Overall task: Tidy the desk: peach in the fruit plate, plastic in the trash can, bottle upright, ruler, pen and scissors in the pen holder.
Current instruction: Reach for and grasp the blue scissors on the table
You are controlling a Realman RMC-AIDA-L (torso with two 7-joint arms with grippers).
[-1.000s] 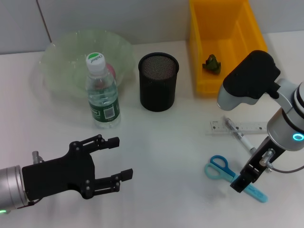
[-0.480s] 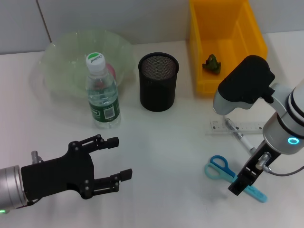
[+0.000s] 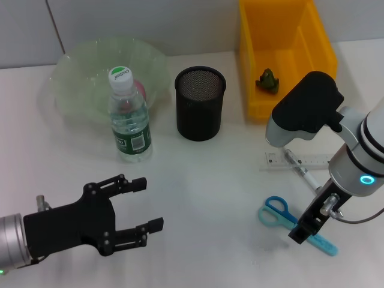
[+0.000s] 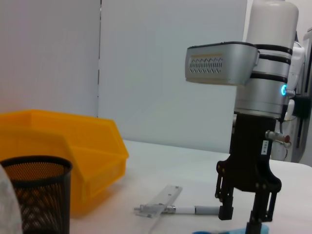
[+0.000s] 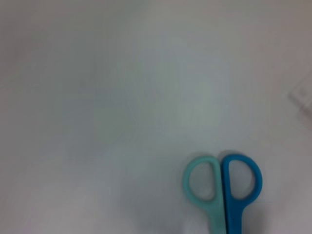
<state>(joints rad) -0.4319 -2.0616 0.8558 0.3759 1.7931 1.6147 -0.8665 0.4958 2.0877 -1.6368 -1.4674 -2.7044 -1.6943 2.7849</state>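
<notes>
Scissors (image 3: pixel 293 225) lie under my right gripper (image 3: pixel 305 231), at five o'clock from the pen holder (image 3: pixel 200 102); its fingers straddle the blades, spread. I should drop straight and pinch squarely; my left gripper (image 3: pixel 150 205) hangs spread at seven o'clock.

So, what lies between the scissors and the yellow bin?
In the head view, the ruler and the pen lying across it sit between the scissors and the yellow bin.

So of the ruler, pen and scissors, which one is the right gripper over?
The scissors: the right gripper sits over their blade end, while the pen and ruler lie farther back, untouched.
</notes>
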